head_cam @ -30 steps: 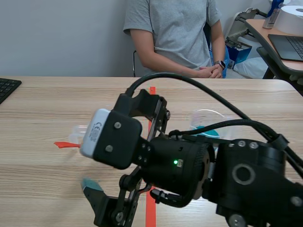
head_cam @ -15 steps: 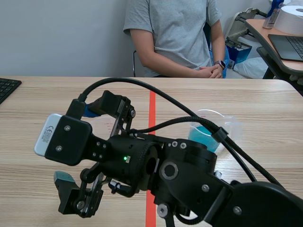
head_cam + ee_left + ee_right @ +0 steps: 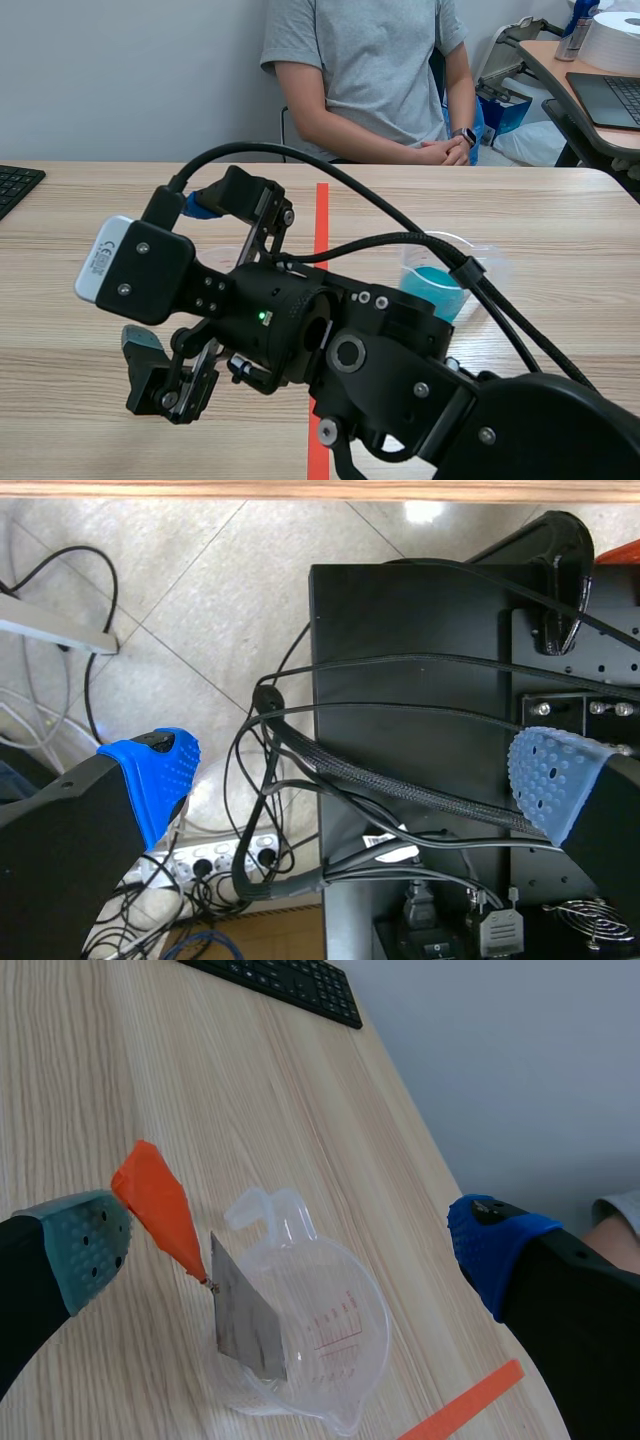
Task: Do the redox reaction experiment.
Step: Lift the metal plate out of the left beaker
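- Right tool (image 3: 290, 1250): fingers spread wide, holding nothing. It hangs above the clear beaker (image 3: 300, 1330), with the grey-green pad (image 3: 85, 1245) on one side and the blue pad (image 3: 490, 1245) on the other. My reading is that this straddle sets up a grip on the beaker or its contents. I cannot say which.
- The clear beaker stands upright on the worktop (image 3: 100, 1110), left of the long red line in the scene view. It holds no liquid that I can see. Red graduations (image 3: 340, 1320) show on its wall.
- A grey metal sheet (image 3: 245, 1315) sits inside it, tilted. Its lower edge is down in the beaker and its upper corner leans on the rim, on the grey-green pad's side. The long axis runs from that raised corner down and inward toward the beaker floor. It is probably propped like this so the top stays reachable.
- The rim has a moulded lip on the side toward the keyboard (image 3: 280, 990) and a pouring lip on the opposite side, so the beaker's axis points roughly along the worktop toward the keyboard.
- An orange tape handle is attached to the sheet's raised corner.
- A beaker of blue liquid (image 3: 440, 285) stands on the far side of the red line, well apart from the clear one. I judge it to be the reagent, kept separate until the pour.
- Left tool (image 3: 350, 780): fingers spread, holding nothing. It is parked off the worktop edge, facing the floor (image 3: 180, 600) and cables (image 3: 270, 810).
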Tool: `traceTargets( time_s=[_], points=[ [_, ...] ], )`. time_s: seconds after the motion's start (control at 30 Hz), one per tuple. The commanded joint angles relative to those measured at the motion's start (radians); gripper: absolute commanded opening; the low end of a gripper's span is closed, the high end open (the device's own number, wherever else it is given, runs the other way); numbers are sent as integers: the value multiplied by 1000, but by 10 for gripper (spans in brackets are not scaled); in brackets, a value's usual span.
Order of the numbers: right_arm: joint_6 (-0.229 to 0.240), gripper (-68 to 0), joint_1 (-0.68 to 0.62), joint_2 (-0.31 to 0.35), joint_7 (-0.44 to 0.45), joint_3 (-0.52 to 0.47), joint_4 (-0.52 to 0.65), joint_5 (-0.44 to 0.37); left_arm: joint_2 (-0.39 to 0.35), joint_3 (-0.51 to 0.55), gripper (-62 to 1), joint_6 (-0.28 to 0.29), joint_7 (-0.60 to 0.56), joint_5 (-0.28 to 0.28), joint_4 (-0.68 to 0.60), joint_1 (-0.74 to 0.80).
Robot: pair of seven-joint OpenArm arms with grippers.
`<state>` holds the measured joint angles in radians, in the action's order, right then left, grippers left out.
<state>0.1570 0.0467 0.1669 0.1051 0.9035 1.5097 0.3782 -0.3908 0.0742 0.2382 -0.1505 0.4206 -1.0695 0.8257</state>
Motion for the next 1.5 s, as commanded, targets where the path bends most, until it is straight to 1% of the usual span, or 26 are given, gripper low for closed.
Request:
traceTargets(
  time_s=[0.0, 0.13, 0.17, 0.23, 0.3, 0.37, 0.4, 0.47, 0.53, 0.7, 0.87, 1.07, 1.17, 1.3, 1.37, 1.47],
  points=[
    [-21, 4, 18, 5, 14, -3, 19, 0, -4, 5, 14, -1, -10, 5, -14, 5],
    [-73, -2, 18, 5, 15, -3, 19, 0, -4, 5, 14, -2, -10, 5, -14, 5],
    [-86, -19, 18, 5, 14, -3, 19, 0, -3, 5, 14, -2, -10, 5, -14, 5],
    [-90, -52, 18, 5, 14, -3, 19, 0, -3, 5, 14, -2, -10, 5, -14, 5],
    [-90, -99, 18, 5, 14, -3, 19, 0, -3, 5, 14, -5, -8, 5, -14, 5],
    [-91, -171, 18, 5, 14, -3, 19, 0, -4, 5, 14, -8, -1, 2, -11, 5],
    [-100, -207, 18, 5, 14, -3, 20, 0, -4, 5, 4, -8, 5, 2, -7, 5],
    [-122, -256, 18, 5, 14, -3, 20, 0, -4, 5, -50, -8, 13, 2, 3, 5],
    [-145, -285, 18, 5, 14, -3, 20, 0, -3, 5, -100, -8, 13, 2, 16, 5],
    [-147, -405, 18, 5, 14, -7, 20, 0, -3, 5, -225, -8, 12, 2, 41, 5],
    [-147, -505, 18, 5, 15, -7, 20, 0, -3, 5, -347, -8, 12, 2, 60, 5],
    [-147, -594, 18, 5, 18, -7, 20, 0, -3, 5, -479, -8, 12, 2, 76, 5],
    [-147, -637, 18, 5, 26, -7, 20, 0, -3, 5, -522, -8, 13, 2, 76, 5],
    [-147, -645, 18, 5, 25, -7, 22, -1, -4, 5, -573, -8, 12, 2, 76, 5],
    [-146, -662, 17, 5, 16, -7, 30, -11, -4, 5, -573, -8, 12, 2, 76, 5],
    [-146, -662, 17, 5, -7, -7, 57, -39, -4, 5, -573, -8, 12, 2, 76, 5]
  ],
)
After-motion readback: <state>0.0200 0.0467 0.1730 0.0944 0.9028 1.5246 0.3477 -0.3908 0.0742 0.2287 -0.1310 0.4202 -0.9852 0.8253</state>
